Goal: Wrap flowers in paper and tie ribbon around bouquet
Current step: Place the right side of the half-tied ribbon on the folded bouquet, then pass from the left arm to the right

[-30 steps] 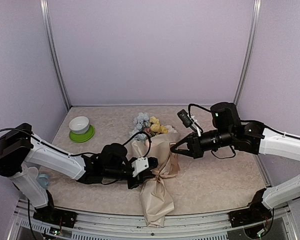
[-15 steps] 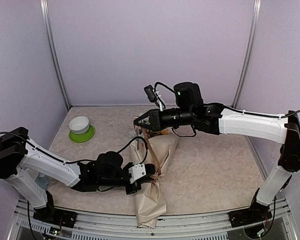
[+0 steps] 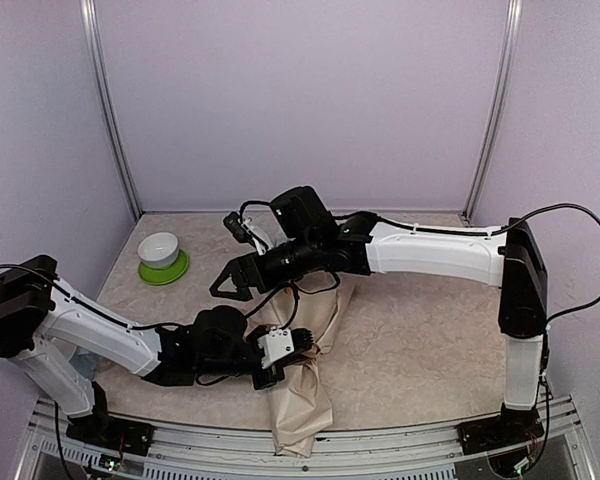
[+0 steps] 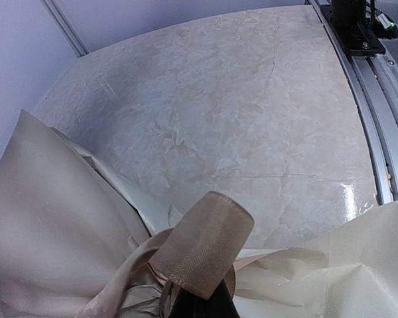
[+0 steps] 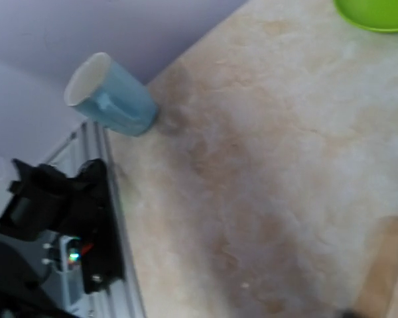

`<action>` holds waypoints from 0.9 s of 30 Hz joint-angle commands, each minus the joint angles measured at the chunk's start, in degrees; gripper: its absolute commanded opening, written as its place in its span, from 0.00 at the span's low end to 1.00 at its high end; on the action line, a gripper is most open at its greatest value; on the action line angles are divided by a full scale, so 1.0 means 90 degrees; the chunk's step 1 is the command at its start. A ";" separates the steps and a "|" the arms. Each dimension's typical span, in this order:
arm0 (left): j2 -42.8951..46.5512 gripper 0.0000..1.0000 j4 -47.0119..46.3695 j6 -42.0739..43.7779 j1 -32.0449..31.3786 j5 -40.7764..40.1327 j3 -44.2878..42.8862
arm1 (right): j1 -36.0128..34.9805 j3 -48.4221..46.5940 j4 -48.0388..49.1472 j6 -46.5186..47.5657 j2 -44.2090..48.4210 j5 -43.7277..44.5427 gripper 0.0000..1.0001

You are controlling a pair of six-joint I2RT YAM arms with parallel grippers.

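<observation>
The paper (image 3: 302, 395) lies as a wrapped cone near the table's (image 3: 420, 340) front edge, its narrow end over the rail, and its top passes under the right arm, so only a few blooms show. The left gripper (image 3: 302, 342) is clamped on a ribbon (image 4: 202, 255) loop at the cone's waist. The right gripper (image 3: 223, 283) hangs left of the cone, jaws apart, gripping nothing. A white bowl (image 3: 158, 248) sits on a green plate (image 3: 170, 272), its contents unclear. A blue cup (image 5: 109, 99) stands by the left wall
</observation>
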State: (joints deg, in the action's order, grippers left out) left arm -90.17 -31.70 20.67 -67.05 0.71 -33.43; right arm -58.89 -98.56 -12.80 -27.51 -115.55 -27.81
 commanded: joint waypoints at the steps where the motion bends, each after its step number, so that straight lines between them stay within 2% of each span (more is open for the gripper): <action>1: 0.0005 0.00 -0.0111 -0.0021 -0.0041 -0.0065 0.0053 | 0.0089 -0.0223 -0.0570 0.0418 0.0306 0.0367 1.00; 7: -0.0001 0.00 -0.0047 -0.0046 -0.0032 -0.0050 0.0018 | 0.0277 -0.0161 -0.0829 0.0682 0.0645 0.0469 1.00; 10: -0.0024 0.00 0.0001 -0.0226 0.0032 0.0077 -0.0013 | 0.0493 0.0494 -0.0578 0.0837 0.1375 0.0654 0.98; 12: -0.0051 0.00 0.0007 -0.0447 0.0153 0.0331 -0.0030 | 0.0741 0.1434 0.0037 0.0865 0.2131 0.0508 0.87; 15: -0.0143 0.00 -0.0004 -0.0676 0.0323 0.0722 -0.0068 | 0.1177 0.3137 0.0846 0.0600 0.3229 0.0220 0.61; 17: -0.0206 0.00 0.0011 -0.0773 0.0403 0.0868 -0.0123 | 0.1384 0.3930 0.1078 0.0478 0.3731 0.0202 0.54; 22: -0.0252 0.00 -0.0023 -0.1006 0.0644 0.1244 -0.0163 | 0.1021 0.5319 0.1604 0.0926 0.4173 0.0005 0.54; 24: -0.0258 0.00 -0.0042 -0.1053 0.0680 0.1320 -0.0170 | 0.0701 0.5643 0.1964 0.1134 0.4095 0.0026 0.61; 27: -0.0251 0.00 -0.0047 -0.1101 0.0701 0.1332 -0.0172 | 0.0389 0.5567 0.2104 0.1297 0.3707 0.0124 0.69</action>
State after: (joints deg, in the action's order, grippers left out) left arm -91.94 -31.33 12.51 -61.14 10.37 -33.82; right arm -52.14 -48.38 0.12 -19.33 -79.24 -26.30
